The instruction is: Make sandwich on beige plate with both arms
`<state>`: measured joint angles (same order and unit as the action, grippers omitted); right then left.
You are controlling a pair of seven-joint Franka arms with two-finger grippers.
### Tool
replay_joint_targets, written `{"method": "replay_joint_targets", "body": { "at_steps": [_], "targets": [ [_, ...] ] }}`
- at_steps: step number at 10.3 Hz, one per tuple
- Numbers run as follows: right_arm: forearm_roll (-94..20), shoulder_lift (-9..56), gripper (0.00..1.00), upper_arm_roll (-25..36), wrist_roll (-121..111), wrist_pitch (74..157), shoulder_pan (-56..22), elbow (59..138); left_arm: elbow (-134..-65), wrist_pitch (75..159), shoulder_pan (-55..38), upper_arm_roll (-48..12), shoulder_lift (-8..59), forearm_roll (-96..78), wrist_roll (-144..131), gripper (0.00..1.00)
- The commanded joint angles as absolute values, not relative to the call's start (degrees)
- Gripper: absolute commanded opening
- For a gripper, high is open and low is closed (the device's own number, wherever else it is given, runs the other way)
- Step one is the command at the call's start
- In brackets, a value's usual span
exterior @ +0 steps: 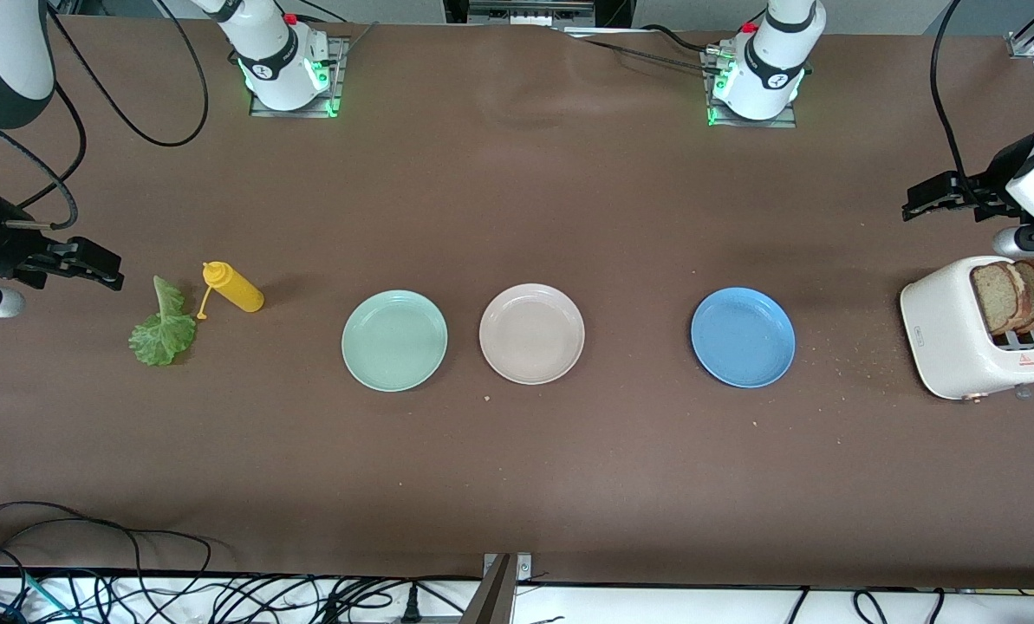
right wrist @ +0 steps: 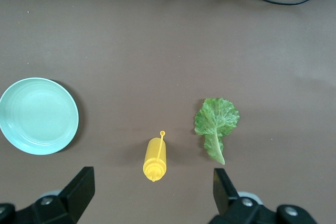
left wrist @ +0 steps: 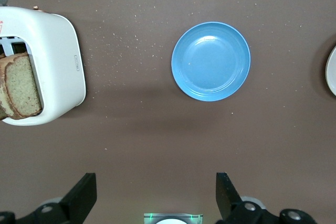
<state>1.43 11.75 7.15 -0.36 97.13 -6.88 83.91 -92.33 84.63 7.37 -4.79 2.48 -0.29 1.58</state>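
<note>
Front view gives me the round, matte pinkish-beige plate [exterior: 531, 334] bare at mid-bench, between a round mint green plate [exterior: 394, 340] just beside it toward the right arm's end and a round blue plate [exterior: 743, 337] toward the left arm's end. Two brown bread slices [exterior: 1015, 295] stand in a white toaster [exterior: 959, 342] at the left arm's end. A ruffled green lettuce leaf [exterior: 164, 327] lies at the right arm's end, near a yellow squeeze bottle [exterior: 234, 287] on its side. My left end effector [exterior: 939, 198] hangs over the brown bench [exterior: 517, 191] near the toaster, fingers spread wide, holding nothing. My right end effector [exterior: 83, 263] hovers near the lettuce, equally wide and empty.
</note>
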Motion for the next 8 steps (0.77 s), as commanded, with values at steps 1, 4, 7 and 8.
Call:
{"method": "replay_joint_targets", "body": {
  "at_steps": [1, 4, 7, 8],
  "targets": [
    [0.18, 12.13, 1.0, 7.21, -1.41, 96.24, -6.5, 82.88, -91.32, 83.94, 7.82, -4.92, 2.72, -1.76, 2.81, 1.0],
    [-0.44, 12.13, 1.0, 7.21, -1.49, 96.24, -6.5, 82.88, -91.32, 83.94, 7.82, -4.92, 2.72, -1.76, 2.81, 1.0],
    [-0.53, 12.13, 1.0, 7.21, -1.49, 96.24, -6.5, 82.88, -91.32, 83.94, 7.91, -4.92, 2.64, -1.76, 2.9, 1.0],
    [-0.53, 12.22, 1.0, 7.21, -1.49, 96.24, -6.5, 82.88, -91.32, 83.94, 7.91, -4.83, 2.64, -1.76, 2.9, 1.0]
  ]
}}
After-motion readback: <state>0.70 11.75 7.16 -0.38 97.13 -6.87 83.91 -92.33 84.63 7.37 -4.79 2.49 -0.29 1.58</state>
